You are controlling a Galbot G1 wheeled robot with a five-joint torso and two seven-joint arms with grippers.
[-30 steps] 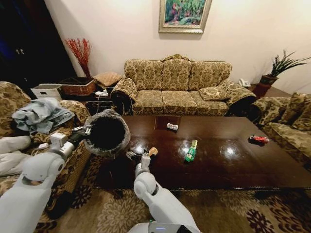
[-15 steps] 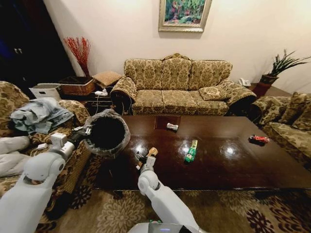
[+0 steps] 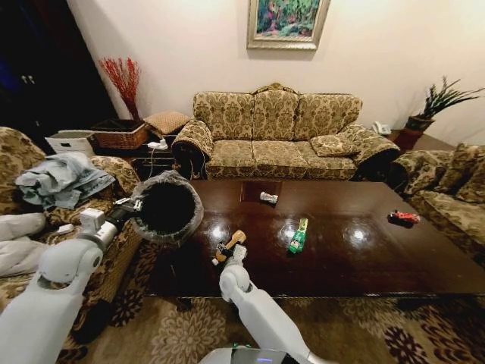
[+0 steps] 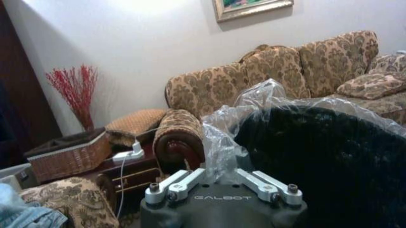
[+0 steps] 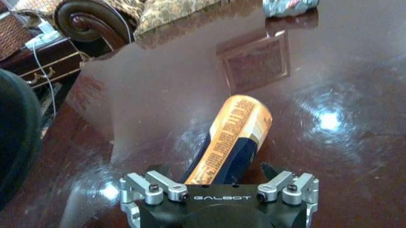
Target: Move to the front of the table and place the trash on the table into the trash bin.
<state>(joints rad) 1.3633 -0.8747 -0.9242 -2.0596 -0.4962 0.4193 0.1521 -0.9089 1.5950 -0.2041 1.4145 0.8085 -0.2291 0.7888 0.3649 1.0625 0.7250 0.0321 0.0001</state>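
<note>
The trash bin (image 3: 168, 208), black with a crinkled clear bag, hangs tilted beside the table's left end, opening facing me. My left gripper (image 3: 136, 203) is shut on its bagged rim (image 4: 220, 173). A tan-and-dark bottle (image 3: 235, 241) lies on the dark glossy table (image 3: 364, 258) near the front edge. My right gripper (image 3: 226, 250) is open, and in the right wrist view the bottle (image 5: 235, 133) lies between its fingers (image 5: 214, 167). Farther along lie a green wrapper (image 3: 298, 236), a white scrap (image 3: 268, 198) and a red piece (image 3: 404, 217).
A patterned sofa (image 3: 276, 136) stands behind the table and another seat (image 3: 447, 197) at its right end. On the left is an armchair with heaped clothes (image 3: 61, 180). A woven basket (image 3: 121, 135) sits on a side table at the back left.
My right gripper has come down over the table's front edge until its fingers flank the bottle. The left arm and the bin have stayed put.
</note>
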